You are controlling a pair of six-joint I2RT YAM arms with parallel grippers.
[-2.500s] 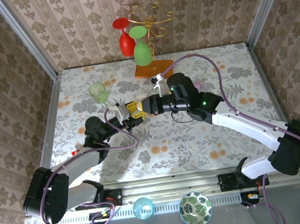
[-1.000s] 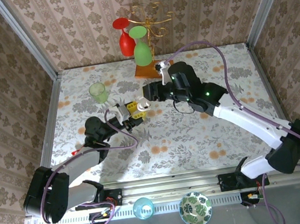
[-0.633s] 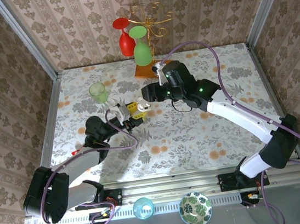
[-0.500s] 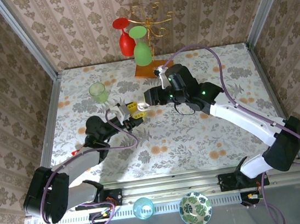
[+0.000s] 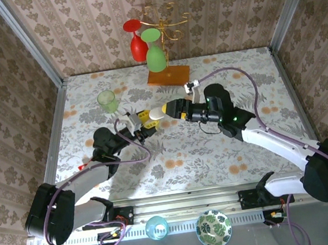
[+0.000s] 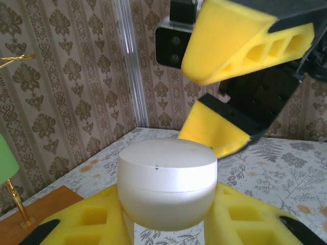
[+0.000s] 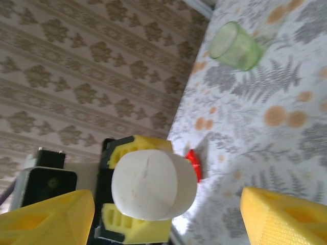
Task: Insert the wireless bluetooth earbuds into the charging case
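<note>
Brown patterned wallpaper [image 6: 66, 76] stands behind the white charging case [image 6: 167, 189], which the left hand [image 6: 166, 229] squeezes tight, lid up, with the right hand [image 6: 196, 99] just past it at 1 o'clock. From the right wrist, that hand [image 7: 167, 204] is wide open and empty, and one bump from its yellow fingers [image 7: 46, 217] could knock the round, smooth case [image 7: 153, 184] loose. From above, over the flowery surface [image 5: 186, 150], the right hand [image 5: 167, 110] comes from 3 o'clock with fingers wider apart than half a second ago, when it leaned in from 2 o'clock.
</note>
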